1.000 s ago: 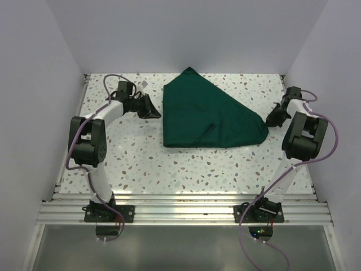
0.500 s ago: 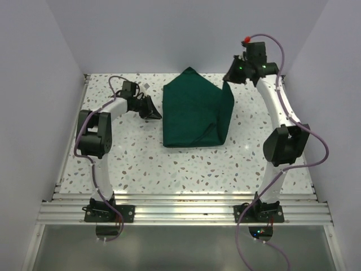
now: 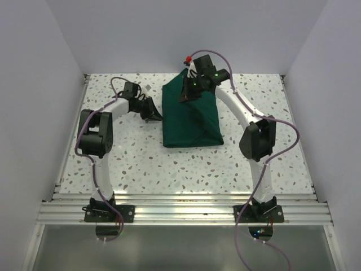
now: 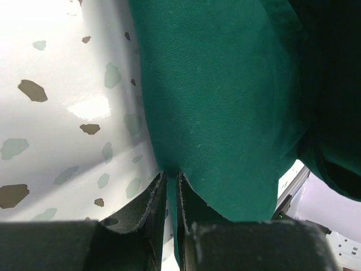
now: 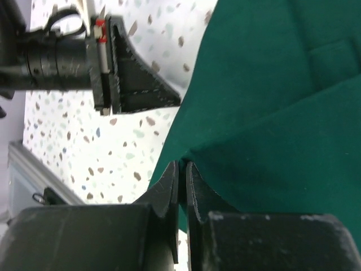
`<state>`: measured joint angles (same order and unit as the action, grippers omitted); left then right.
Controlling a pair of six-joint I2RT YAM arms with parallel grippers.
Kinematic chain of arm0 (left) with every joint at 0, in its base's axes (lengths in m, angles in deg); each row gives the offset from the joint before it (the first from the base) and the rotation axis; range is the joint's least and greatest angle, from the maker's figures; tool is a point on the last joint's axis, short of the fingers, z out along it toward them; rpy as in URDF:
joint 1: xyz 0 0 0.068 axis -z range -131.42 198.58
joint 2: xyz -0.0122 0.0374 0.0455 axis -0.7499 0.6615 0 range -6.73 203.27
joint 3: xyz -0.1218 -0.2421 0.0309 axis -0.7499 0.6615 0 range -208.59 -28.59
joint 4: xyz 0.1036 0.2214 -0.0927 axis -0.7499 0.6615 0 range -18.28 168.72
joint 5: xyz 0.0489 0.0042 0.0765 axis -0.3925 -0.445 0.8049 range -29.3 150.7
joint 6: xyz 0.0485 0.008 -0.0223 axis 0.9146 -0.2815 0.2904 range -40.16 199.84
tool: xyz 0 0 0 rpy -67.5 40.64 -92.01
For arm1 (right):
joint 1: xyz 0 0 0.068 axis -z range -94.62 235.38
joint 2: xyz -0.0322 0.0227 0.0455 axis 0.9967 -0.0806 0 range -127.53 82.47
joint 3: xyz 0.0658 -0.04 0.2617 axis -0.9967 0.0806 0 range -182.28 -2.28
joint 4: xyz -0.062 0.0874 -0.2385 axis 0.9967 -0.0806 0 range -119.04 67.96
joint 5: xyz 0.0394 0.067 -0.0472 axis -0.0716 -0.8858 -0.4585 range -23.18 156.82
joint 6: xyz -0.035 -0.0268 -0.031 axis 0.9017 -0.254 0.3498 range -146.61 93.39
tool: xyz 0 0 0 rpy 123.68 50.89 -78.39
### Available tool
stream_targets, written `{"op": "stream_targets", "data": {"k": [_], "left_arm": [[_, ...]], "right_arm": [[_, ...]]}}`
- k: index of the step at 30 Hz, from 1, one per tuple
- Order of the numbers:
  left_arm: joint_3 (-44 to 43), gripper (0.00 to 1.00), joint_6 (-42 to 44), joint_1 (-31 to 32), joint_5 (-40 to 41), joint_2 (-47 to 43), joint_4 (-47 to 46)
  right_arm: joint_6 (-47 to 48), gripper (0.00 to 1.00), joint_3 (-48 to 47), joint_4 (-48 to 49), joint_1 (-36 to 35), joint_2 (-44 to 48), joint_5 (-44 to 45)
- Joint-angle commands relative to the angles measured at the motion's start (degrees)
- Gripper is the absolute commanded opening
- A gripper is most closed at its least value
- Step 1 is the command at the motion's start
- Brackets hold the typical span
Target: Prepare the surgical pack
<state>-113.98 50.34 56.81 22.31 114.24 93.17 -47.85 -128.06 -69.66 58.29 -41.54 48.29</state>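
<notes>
The dark green drape [image 3: 192,121] of the surgical pack lies mid-table as a folded sheet, with its right flap turned over toward the left. Above its upper left part, my right gripper [image 3: 184,99] is shut on the lifted corner of that flap; the wrist view shows cloth [image 5: 282,113] pinched between the jaws of that gripper [image 5: 181,167]. At the drape's left edge my left gripper [image 3: 155,117] is low on the table and shut on the cloth's border [image 4: 225,101], with green fabric between the jaws [image 4: 171,179]. The right wrist view also shows the left gripper [image 5: 176,101] touching that edge.
The speckled white table [image 3: 113,158] is boxed in by white walls at the left, back and right. Aluminium rails [image 3: 180,206] carrying both arm bases run along the near edge. The right arm arches over the table's right half.
The right arm lifted the drape's right corner and carried it up and over to the left, folding the sheet narrower. The left gripper stayed at the left edge.
</notes>
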Motion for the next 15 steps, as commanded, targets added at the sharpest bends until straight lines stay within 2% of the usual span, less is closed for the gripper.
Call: {"op": "stream_targets", "data": {"k": [1,6,15], "left_arm": [[-0.05,0.15,-1.09,0.73,-1.42,0.23,-1.68],[-0.57,0.15,-1.71,1.35,-1.51,0.93,-2.12],[-0.92,0.15,-1.53,1.53,-0.98,0.76,-1.68]], "right_arm": [[1.63,0.00,2.54,1.91,-1.38,2.19,-7.49],[1.81,0.00,3.70,3.05,-4.98,0.53,-9.60],[-0.83,0.00,4.57,7.27,-5.96,-2.12,-8.28]]}}
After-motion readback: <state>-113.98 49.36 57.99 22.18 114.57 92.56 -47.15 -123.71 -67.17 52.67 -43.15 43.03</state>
